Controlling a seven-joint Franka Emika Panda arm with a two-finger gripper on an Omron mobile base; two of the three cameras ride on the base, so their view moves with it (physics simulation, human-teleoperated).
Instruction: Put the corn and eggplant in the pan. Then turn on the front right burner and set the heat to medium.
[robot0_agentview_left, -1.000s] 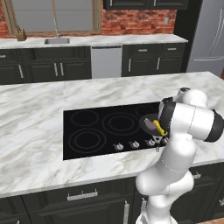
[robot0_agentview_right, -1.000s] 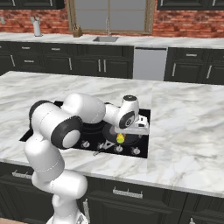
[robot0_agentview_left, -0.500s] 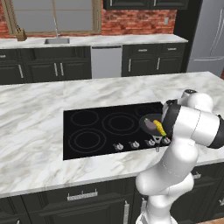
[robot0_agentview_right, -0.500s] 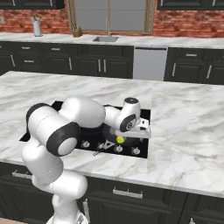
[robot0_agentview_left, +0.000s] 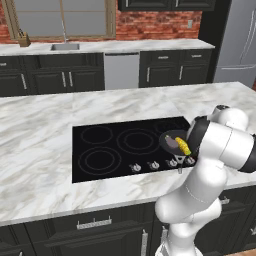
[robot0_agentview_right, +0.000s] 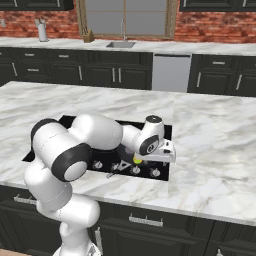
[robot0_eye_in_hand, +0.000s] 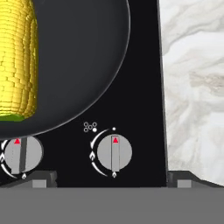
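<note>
You can see your pincer (robot0_eye_in_hand: 112, 179) is spread wide and grasping nothing, right above a round knob (robot0_eye_in_hand: 114, 152) on the black stove, with the pan (robot0_eye_in_hand: 87, 65) just ahead of it holding the corn (robot0_eye_in_hand: 17, 57) and the eggplant (robot0_agentview_left: 171, 143).

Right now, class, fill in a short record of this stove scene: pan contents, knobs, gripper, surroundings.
pan: dark, round, on the cooktop's front right burner
corn: yellow cob lying in the pan
eggplant: dark purple, in the pan beside the corn
knobs: one centred between the gripper's fingertips, another to its left
gripper: open, above the knob row
counter: white marble beside the cooktop
</note>
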